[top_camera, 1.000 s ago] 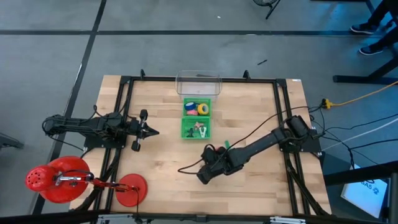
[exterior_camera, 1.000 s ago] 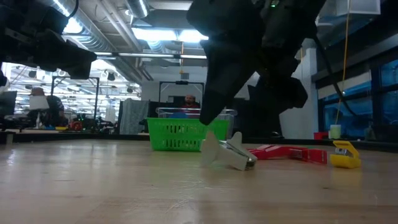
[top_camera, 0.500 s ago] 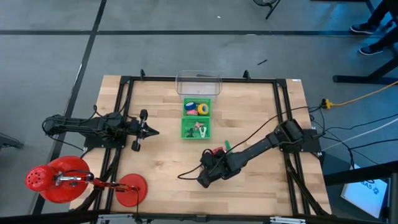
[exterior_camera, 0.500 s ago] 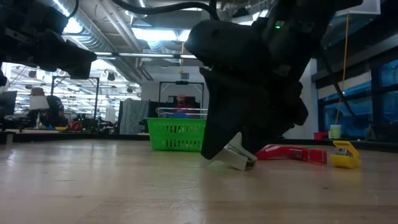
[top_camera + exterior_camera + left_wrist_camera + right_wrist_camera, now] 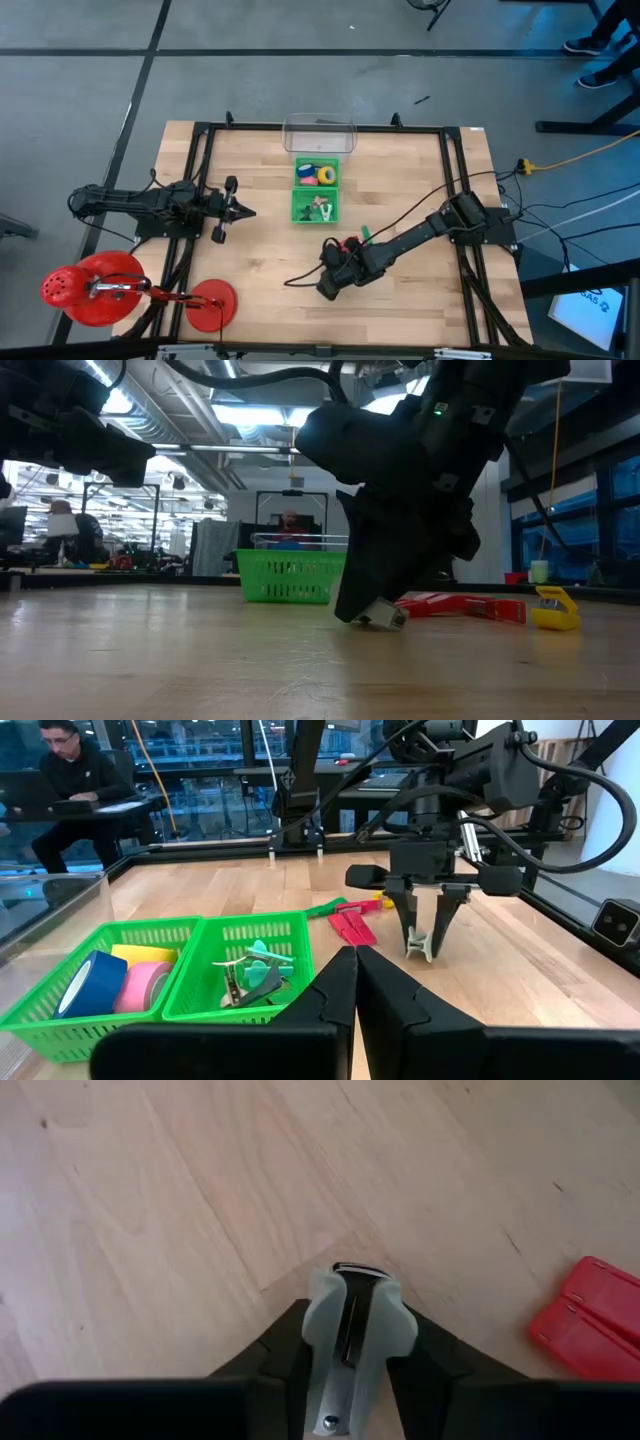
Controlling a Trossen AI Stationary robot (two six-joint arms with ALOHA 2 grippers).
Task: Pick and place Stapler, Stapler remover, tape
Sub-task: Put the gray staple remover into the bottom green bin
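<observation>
You have the two-part basket (image 5: 318,190) at the table's (image 5: 260,290) far middle; everything else sits relative to it. In its farther compartment lie the tape rolls (image 5: 319,175); in the nearer one, a heap of small staple removers (image 5: 320,210). A clear bin (image 5: 319,133) stands just behind the basket. The left gripper (image 5: 243,211) hangs left of the basket. The right gripper (image 5: 327,285) is in front of the basket, down on a staple remover (image 5: 352,1342) on the table. A stapler (image 5: 350,925) lies between that remover and the basket.
</observation>
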